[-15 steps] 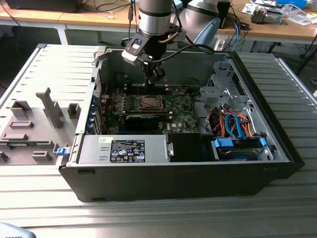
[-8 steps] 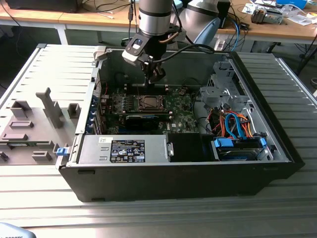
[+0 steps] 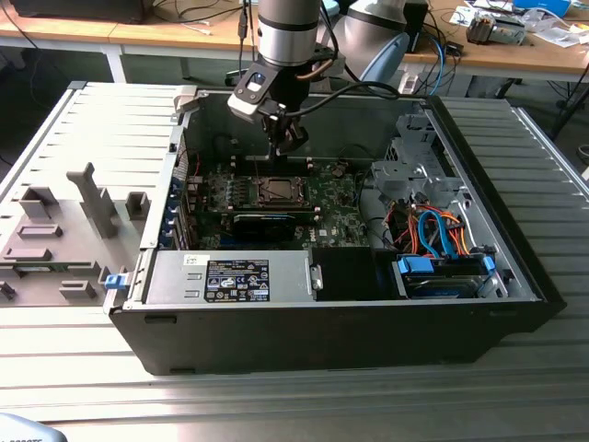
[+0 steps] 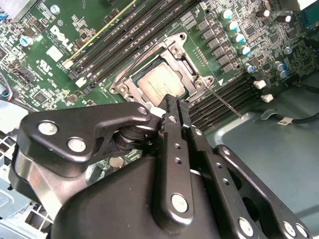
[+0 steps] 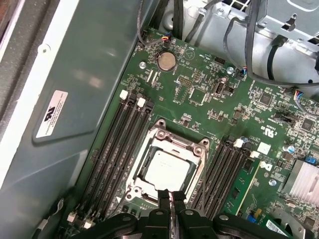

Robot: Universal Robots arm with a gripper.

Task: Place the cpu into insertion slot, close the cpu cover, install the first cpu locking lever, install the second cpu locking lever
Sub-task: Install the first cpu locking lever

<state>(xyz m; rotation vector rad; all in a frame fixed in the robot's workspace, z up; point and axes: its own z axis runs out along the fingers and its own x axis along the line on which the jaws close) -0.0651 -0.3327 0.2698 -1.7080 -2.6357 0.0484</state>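
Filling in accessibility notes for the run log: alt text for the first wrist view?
The cpu shows through the window of the cpu cover, which lies flat on a green motherboard. The shut gripper is at the cover's edge.

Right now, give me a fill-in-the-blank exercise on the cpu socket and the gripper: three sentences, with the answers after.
1. The cpu lies in its socket on the ____ motherboard.
2. The cpu's metal top shows through the square ____ of the cpu cover.
3. The gripper hangs near the socket with its fingers ____.

Missing words: green; window; shut.
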